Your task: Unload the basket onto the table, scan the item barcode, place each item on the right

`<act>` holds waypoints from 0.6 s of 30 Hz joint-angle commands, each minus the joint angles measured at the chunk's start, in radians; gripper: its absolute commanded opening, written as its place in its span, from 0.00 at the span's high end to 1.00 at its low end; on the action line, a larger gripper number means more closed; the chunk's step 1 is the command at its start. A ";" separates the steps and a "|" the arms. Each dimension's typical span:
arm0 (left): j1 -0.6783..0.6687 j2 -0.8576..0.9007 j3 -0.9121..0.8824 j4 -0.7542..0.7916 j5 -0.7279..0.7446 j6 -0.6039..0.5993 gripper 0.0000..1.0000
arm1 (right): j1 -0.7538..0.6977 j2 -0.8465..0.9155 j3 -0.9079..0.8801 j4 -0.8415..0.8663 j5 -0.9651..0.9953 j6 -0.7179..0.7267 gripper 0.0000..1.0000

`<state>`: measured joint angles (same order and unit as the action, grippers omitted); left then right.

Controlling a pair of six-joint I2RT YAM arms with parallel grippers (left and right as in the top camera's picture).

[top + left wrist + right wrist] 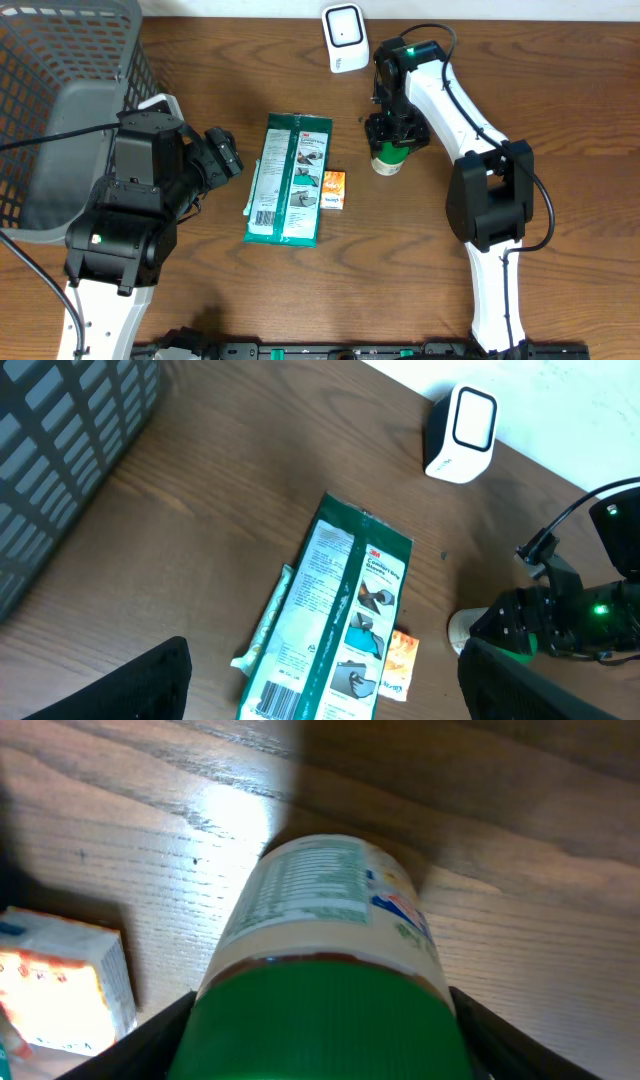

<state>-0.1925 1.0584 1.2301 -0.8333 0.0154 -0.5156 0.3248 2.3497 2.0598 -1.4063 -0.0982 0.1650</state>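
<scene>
View from the table side. The jar, cream-bodied with a green screw lid, stands upright on the wooden table, just in front of the white scanner and well right of the green packet and the small orange box.

The right gripper comes down over the jar from above, one finger on each side of the lid; whether the fingers already press on it cannot be told.

The left gripper hangs with its fingers spread wide and nothing between them, beside the packet and near the wire basket.

Handling, as judged: the jar looks rigid and light to moderate in weight, its wall smooth and probably slippery under the printed label. The lid's edge seems the surest hold, since it leaves the label bare for the scanner. A barcode cannot be made out from here; the jar would likely need turning.
</scene>
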 commanded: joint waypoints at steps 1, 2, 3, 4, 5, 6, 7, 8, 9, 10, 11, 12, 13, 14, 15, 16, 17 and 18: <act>0.003 -0.001 0.016 -0.001 -0.017 0.018 0.14 | 0.004 0.010 0.005 0.000 -0.004 -0.024 0.20; 0.003 -0.001 0.016 -0.001 -0.017 0.018 0.14 | 0.003 0.010 0.005 0.004 -0.004 -0.024 0.15; 0.003 -0.001 0.016 -0.001 -0.017 0.018 0.14 | 0.003 0.010 0.005 0.008 -0.003 -0.025 0.11; 0.003 0.000 0.016 -0.001 -0.017 0.018 0.14 | 0.003 0.010 0.005 0.012 -0.004 -0.024 0.10; 0.003 -0.001 0.016 -0.001 -0.017 0.018 0.14 | 0.003 0.010 0.005 0.015 -0.004 -0.024 0.09; 0.003 -0.001 0.016 -0.001 -0.017 0.018 0.14 | 0.003 0.010 0.005 0.015 -0.004 -0.024 0.09; 0.003 -0.001 0.016 -0.001 -0.017 0.018 0.14 | 0.003 0.010 0.005 0.014 -0.004 -0.024 0.08; 0.003 -0.001 0.016 -0.001 -0.017 0.018 0.14 | 0.003 0.010 0.005 0.014 -0.004 -0.024 0.08; 0.003 -0.001 0.016 -0.001 -0.017 0.018 0.14 | 0.003 0.010 0.005 0.015 -0.004 -0.024 0.08; 0.003 0.000 0.016 -0.001 -0.017 0.018 0.14 | 0.003 0.010 0.005 0.015 -0.004 -0.024 0.07; 0.003 -0.001 0.016 -0.001 -0.017 0.018 0.14 | 0.003 0.010 0.005 0.016 -0.004 -0.024 0.07; 0.003 -0.001 0.016 -0.001 -0.017 0.018 0.14 | 0.003 0.010 0.005 0.020 -0.004 -0.024 0.07; 0.003 -0.001 0.016 -0.001 -0.017 0.018 0.14 | 0.003 0.010 0.005 0.024 -0.004 -0.024 0.07; 0.003 -0.001 0.016 -0.001 -0.017 0.018 0.14 | 0.003 0.010 0.005 0.029 -0.004 -0.023 0.07; 0.003 -0.001 0.016 -0.001 -0.017 0.018 0.14 | 0.003 0.010 0.005 0.035 -0.004 -0.014 0.07; 0.003 -0.001 0.016 -0.001 -0.017 0.018 0.14 | 0.003 0.010 0.005 0.040 -0.004 -0.003 0.06; 0.003 -0.001 0.016 -0.001 -0.017 0.018 0.14 | 0.003 0.010 0.005 0.045 -0.005 0.006 0.05; 0.003 -0.001 0.016 -0.001 -0.017 0.018 0.14 | 0.003 0.010 0.005 0.047 -0.004 0.015 0.04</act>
<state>-0.1925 1.0584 1.2301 -0.8333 0.0154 -0.5156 0.3248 2.3497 2.0598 -1.3647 -0.0986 0.1528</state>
